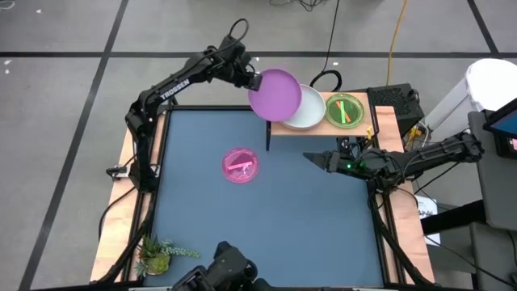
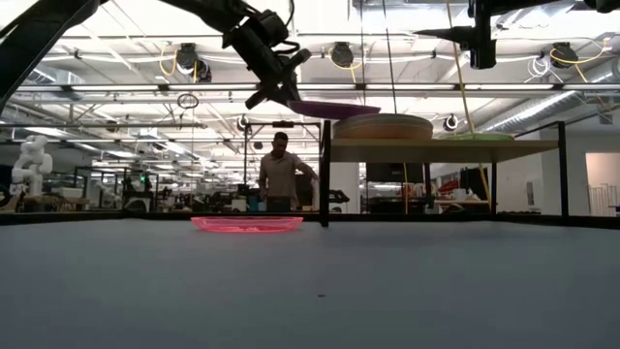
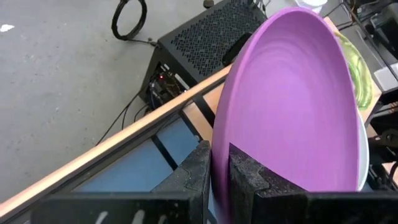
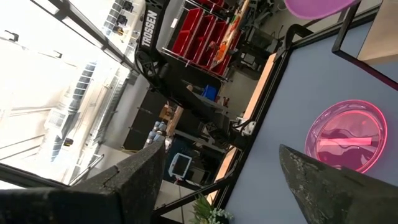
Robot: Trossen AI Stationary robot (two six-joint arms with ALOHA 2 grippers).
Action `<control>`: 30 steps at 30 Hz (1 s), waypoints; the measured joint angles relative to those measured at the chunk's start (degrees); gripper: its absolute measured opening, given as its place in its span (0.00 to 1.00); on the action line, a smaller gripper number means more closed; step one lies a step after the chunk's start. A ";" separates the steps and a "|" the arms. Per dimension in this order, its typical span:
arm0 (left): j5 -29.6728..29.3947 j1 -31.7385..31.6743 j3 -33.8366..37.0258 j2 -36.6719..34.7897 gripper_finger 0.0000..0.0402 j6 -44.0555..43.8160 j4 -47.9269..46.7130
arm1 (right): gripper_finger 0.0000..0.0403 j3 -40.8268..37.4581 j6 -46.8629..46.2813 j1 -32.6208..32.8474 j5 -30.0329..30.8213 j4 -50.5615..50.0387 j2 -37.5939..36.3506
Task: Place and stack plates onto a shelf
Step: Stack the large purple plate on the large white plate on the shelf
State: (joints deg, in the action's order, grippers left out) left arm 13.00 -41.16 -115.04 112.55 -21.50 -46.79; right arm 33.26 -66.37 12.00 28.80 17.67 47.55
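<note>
From above, the left arm is showing the word TROSSEN in white; its left pincer [image 1: 257, 80] is gripping the purple plate [image 1: 275, 94] by its rim, over the white plate [image 1: 308, 114] on the shelf [image 1: 380, 125], beside the green plate [image 1: 344, 110]. The right pincer [image 1: 311, 157] is waiting wide open above the bench [image 1: 202, 202], near the pink plate [image 1: 240, 165]. In the low view, the purple plate [image 2: 334, 109] is hanging just above the shelf stack. In the left wrist view, the fingers [image 3: 249, 180] are pinching the purple rim. In the right wrist view, TROSSEN is reading on the far arm.

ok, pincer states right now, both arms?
Left pincer: closed on the rim of the purple plate, held above the shelf.
Right pincer: open, empty, over the table.
</note>
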 joint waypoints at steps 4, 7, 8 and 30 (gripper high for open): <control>0.74 -0.05 0.04 -0.02 0.09 -1.33 2.45 | 0.73 0.00 0.00 -0.01 0.00 0.02 0.00; 2.56 -0.13 0.07 -0.40 0.09 -3.19 4.80 | 0.73 0.00 0.00 0.00 0.00 0.02 0.00; 2.67 -0.11 0.07 -0.50 0.09 -3.58 5.52 | 0.73 0.00 0.00 0.01 0.00 0.02 0.00; 8.32 5.41 0.09 3.27 0.09 -17.89 21.41 | 0.73 0.00 -0.45 1.11 -0.37 0.04 -0.02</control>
State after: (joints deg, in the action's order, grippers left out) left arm 21.32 -35.75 -114.96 115.82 -39.38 -25.39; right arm 33.26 -66.82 13.11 28.42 17.72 47.53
